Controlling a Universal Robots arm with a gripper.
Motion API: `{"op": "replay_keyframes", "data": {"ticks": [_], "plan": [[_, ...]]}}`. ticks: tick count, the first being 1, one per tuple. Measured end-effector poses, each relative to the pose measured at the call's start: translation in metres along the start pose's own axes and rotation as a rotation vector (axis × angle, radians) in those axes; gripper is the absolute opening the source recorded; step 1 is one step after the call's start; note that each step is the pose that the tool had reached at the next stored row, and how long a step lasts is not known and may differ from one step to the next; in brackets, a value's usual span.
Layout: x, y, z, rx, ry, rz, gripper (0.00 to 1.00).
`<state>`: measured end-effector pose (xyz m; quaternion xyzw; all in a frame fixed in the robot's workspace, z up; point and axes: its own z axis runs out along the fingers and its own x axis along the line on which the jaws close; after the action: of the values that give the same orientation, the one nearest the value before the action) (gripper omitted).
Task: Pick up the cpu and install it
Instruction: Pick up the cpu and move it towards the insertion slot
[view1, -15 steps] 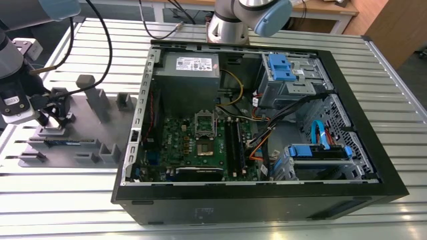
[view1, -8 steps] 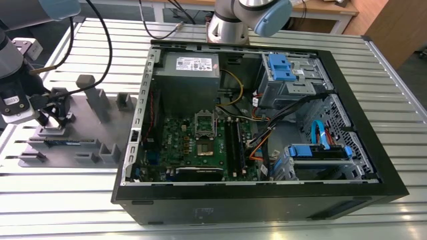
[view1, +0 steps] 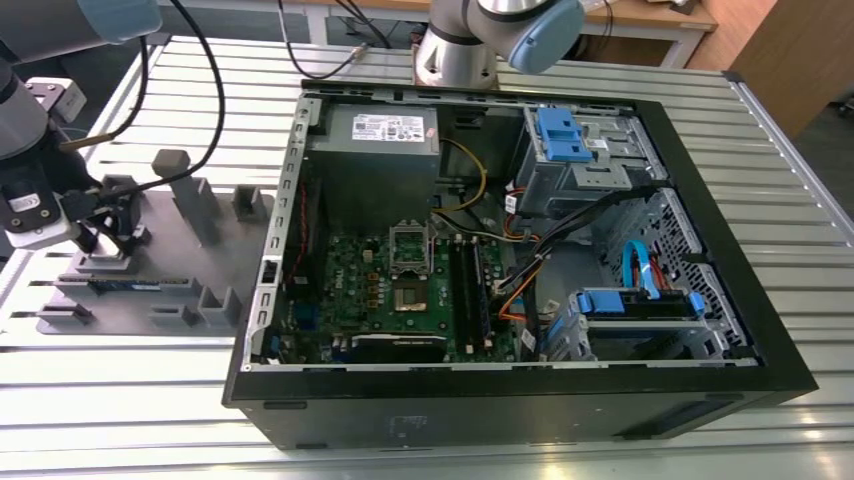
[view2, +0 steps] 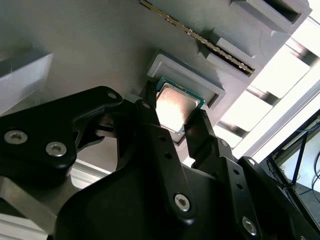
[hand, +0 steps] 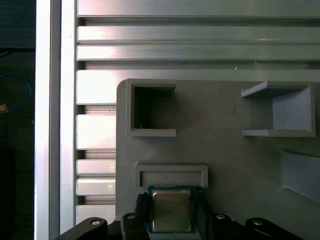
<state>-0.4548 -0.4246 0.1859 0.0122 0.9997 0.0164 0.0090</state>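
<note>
The gripper (hand: 171, 200) stands over the cpu (hand: 171, 211), one finger (hand: 141, 207) on each of two opposite edges. The fingers appear to touch those edges, so the gripper is judged closed on the cpu. Gripping by the edges keeps the metal top and the contact face free.

The cpu sits on the grey tray (hand: 225, 150), just beside a U-shaped stop (hand: 171, 172). The stop probably fixes its position for a repeatable pick. A memory stick (view2: 200, 37) rests in a slot further along the tray.

In the exterior view the tray lies on the slatted table (view1: 134, 400), to the left of the open case (view1: 747, 330). The socket (view1: 414, 292) on the board is well apart from the gripper.
</note>
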Motion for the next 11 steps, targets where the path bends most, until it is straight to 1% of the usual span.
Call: {"op": "replay_keyframes", "data": {"ticks": [6, 11], "plan": [[0.0000, 0.0000, 0.0016, -0.0001, -0.0002, 0.000, 0.47], [0.0000, -0.0001, 0.0018, -0.0001, -0.0002, 0.000, 0.47]]}}
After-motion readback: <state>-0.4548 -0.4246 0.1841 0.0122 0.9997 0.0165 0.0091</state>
